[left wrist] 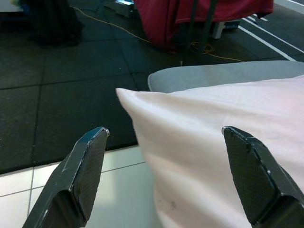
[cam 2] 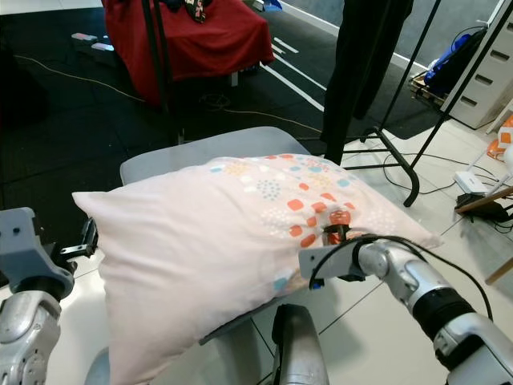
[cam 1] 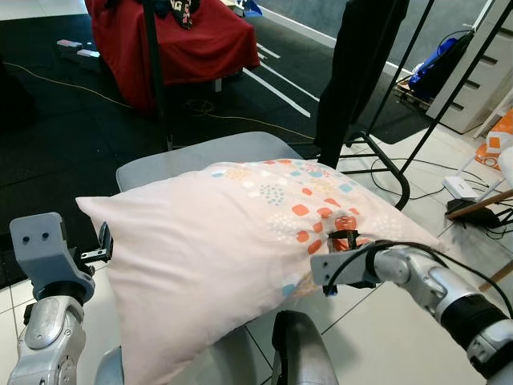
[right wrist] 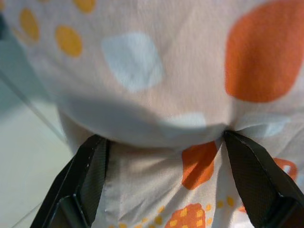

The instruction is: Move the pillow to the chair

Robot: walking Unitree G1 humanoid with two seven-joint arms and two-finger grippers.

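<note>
Pale pillow [cam 1: 240,241] on grey chair [cam 1: 192,156], between spread right gripper [right wrist: 164,142] jaws.

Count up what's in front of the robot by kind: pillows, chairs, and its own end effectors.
Pillows: 1, the pillow
Chairs: 1, the grey chair under it
End effectors: 2, the left end effector and the right end effector
Total: 4

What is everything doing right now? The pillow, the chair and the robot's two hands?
Pillow: lying on the chair, hanging over its front edge.
Chair: upright, seat mostly covered by the pillow.
Left gripper: open, at the pillow's corner.
Right gripper: open, fingers either side of the pillow's fabric.
</note>
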